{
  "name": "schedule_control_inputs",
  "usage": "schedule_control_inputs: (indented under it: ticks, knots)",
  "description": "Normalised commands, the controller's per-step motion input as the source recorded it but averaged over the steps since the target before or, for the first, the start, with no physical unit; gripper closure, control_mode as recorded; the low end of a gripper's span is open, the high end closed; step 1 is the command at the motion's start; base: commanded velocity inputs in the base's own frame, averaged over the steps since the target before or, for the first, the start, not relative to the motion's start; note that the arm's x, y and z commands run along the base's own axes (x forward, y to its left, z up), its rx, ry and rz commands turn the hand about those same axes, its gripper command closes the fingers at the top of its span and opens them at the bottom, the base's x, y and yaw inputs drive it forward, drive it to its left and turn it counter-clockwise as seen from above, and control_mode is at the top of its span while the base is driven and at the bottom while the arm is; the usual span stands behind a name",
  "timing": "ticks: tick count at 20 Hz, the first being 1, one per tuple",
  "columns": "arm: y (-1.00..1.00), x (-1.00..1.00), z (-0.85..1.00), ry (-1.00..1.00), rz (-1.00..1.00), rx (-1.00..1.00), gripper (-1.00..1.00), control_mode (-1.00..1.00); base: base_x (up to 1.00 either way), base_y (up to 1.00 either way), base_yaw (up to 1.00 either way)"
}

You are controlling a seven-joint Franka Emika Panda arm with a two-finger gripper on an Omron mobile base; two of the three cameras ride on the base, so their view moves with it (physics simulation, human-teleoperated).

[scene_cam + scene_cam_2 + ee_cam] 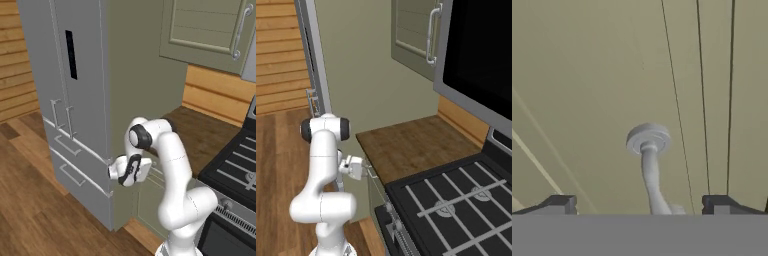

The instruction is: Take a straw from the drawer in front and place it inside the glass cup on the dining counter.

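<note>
Drawer front, sage-green and panelled, spans the hand view; its silver bar handle sits at lower centre, between the tips of the gripper, whose jaws stand wide open around it, holding nothing. In the right base view the gripper is at centre left, beside the wooden worktop.

drawer front: sage-green panel with thin recessed lines, seen close in the hand view; looks closed, set under the wood counter top in the right base view
drawer handle: small silver bar on a round mount, curving out from the panel, seen end on
handle position: in line with the gap between the two finger tips, touching neither
straw: cannot tell
</note>
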Motion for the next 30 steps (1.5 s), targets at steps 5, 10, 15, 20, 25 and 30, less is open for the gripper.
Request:
schedule_control_inputs:
  ticks: [5, 10, 15, 20, 25, 30]
  knots:
    - [-0.34, 0.00, 0.00, 0.06, 0.15, 0.00, -1.00, -1.00, 0.00, 0.00, 0.00]
    - [-0.23, 0.00, 0.00, 0.02, 0.15, 0.00, -1.00, -1.00, 0.00, 0.00, 0.00]
    - [0.06, 0.00, 0.00, 0.05, 0.04, 0.00, 1.00, -1.00, 0.00, 0.00, 0.00]
    - [0.39, -0.15, 0.00, 0.00, 0.00, 0.00, 1.00, -1.00, 0.00, 0.00, 0.00]
    - [0.74, -0.44, 0.06, 0.00, 0.00, 0.01, 1.00, -1.00, 0.00, 0.00, 0.00]
    - [0.90, -0.63, 0.16, 0.02, 0.00, 0.02, 1.00, -1.00, 0.00, 0.00, 0.00]
